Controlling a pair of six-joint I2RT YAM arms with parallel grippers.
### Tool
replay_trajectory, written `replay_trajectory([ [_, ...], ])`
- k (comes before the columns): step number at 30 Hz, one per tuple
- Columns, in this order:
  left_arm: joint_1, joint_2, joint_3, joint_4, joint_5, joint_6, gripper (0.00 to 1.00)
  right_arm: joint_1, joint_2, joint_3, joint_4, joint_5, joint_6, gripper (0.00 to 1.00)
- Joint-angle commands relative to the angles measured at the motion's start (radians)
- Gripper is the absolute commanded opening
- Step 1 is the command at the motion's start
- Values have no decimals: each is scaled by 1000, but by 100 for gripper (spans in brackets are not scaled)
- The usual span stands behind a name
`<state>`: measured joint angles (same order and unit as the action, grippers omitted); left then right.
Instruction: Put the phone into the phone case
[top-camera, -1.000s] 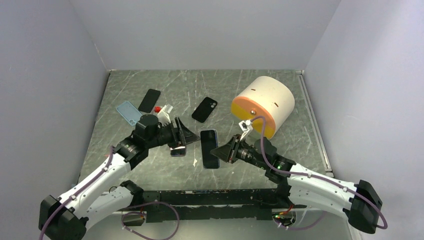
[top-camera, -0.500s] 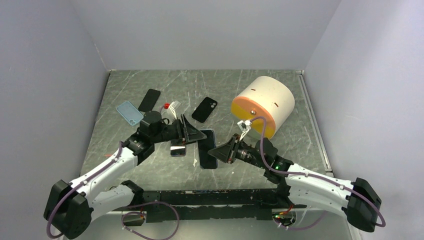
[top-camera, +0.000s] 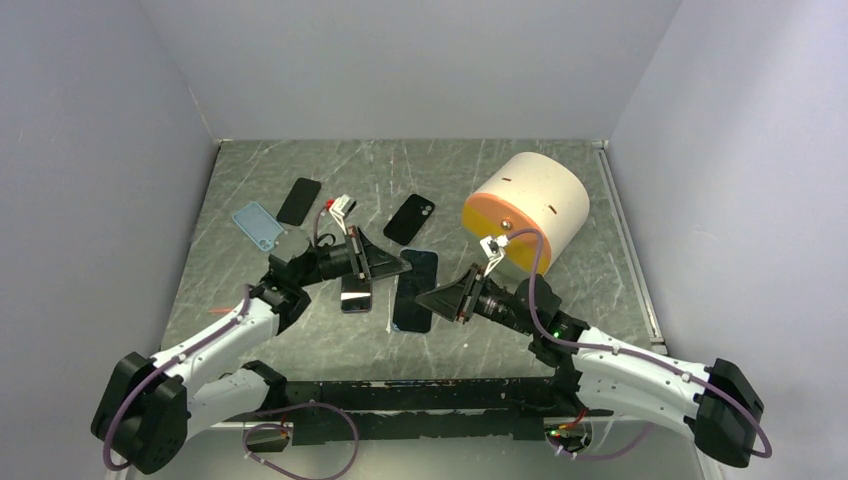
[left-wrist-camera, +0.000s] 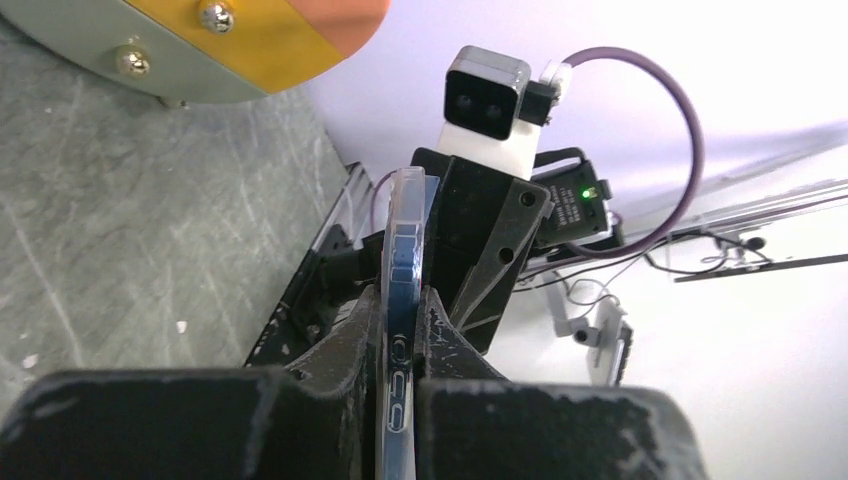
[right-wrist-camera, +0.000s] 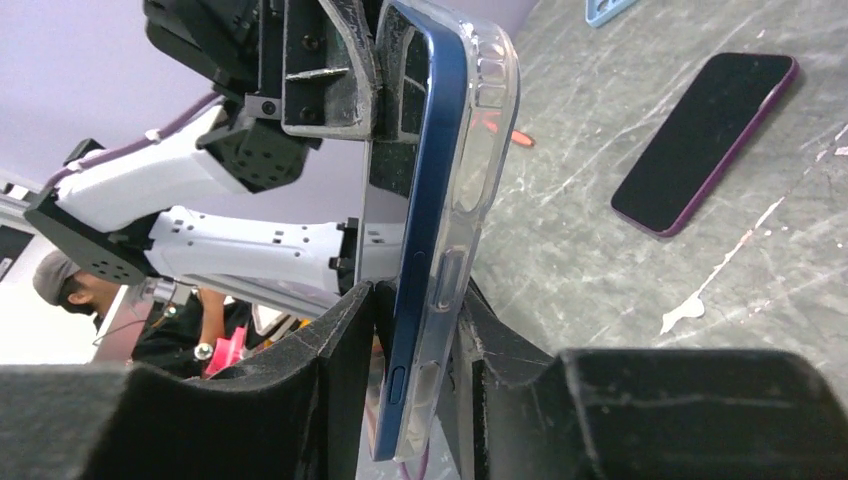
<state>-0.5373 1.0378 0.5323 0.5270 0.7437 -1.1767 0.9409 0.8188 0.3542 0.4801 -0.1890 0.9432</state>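
Note:
A dark blue phone (top-camera: 415, 288) sits only partly inside a clear phone case (right-wrist-camera: 488, 150) and is held roughly flat, screen up, above the table between both arms. My left gripper (left-wrist-camera: 402, 318) is shut on its left edge, one finger on the screen side (left-wrist-camera: 405, 250), the other on the case's back. The right gripper (right-wrist-camera: 415, 320) stands around the right edge of the phone (right-wrist-camera: 440, 180). One finger touches the clear case, and a narrow gap shows at the other. In the top view the left gripper (top-camera: 398, 266) meets the phone from the left and the right gripper (top-camera: 428, 300) from the right.
A cream and orange cylinder (top-camera: 527, 208) lies at the back right. Two black phones (top-camera: 409, 218) (top-camera: 298, 200) and a light blue case (top-camera: 258, 226) lie at the back left. Another phone (top-camera: 356, 293) lies flat under the left arm. A rail (top-camera: 625, 240) runs along the table's right edge.
The left arm swung right and its jaws closed on the partly cased phone. The right jaws loosened a little, and the phone tilted and shifted slightly left.

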Motion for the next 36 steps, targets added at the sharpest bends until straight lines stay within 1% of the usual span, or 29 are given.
replay_trajectory([
  [1,-28,13,-49,201,-14,-169,3,11,-17,-9,184,-17,-7,38],
  [5,-28,20,-85,353,-60,-240,3,11,-8,-49,268,-45,35,40],
  [9,-29,18,-93,397,-84,-239,3,12,-15,-75,337,-57,62,40],
  [12,-29,4,-98,384,-103,-218,3,11,-36,-100,387,-52,82,40],
  [13,-29,-3,-96,360,-105,-208,3,10,-42,-105,393,-49,85,38],
  [14,-28,-8,-93,329,-106,-201,3,11,-46,-106,388,-47,85,33],
  [15,-28,-12,-90,320,-109,-198,2,12,-49,-103,382,-49,81,24],
  [16,-28,-12,-88,318,-108,-199,5,10,-49,-99,371,-48,78,18],
  [17,-28,-12,-86,313,-104,-202,11,11,-49,-95,360,-47,75,12],
  [19,-28,-8,-74,295,-87,-203,28,11,-49,-88,360,-39,70,5],
  [21,-29,-5,-64,268,-66,-193,42,12,-49,-76,359,-20,70,2],
  [22,-30,-6,-64,256,-58,-189,47,11,-49,-68,356,-11,66,0],
  [24,-30,-12,-76,239,-54,-186,53,11,-41,-47,356,0,55,0],
  [26,-29,-17,-86,218,-49,-177,56,11,-28,-20,343,5,41,0],
  [29,-36,-17,-81,164,-38,-150,57,11,0,18,310,6,18,0],
  [32,-52,-6,-71,131,-35,-128,55,9,24,36,319,-3,6,0],
  [33,-54,-2,-71,130,-33,-124,52,9,32,41,321,-8,4,0],
  [34,-55,0,-75,142,-32,-124,45,9,37,47,317,-10,1,0],
  [36,-56,1,-88,184,-30,-130,26,9,42,63,281,-10,-8,0],
])
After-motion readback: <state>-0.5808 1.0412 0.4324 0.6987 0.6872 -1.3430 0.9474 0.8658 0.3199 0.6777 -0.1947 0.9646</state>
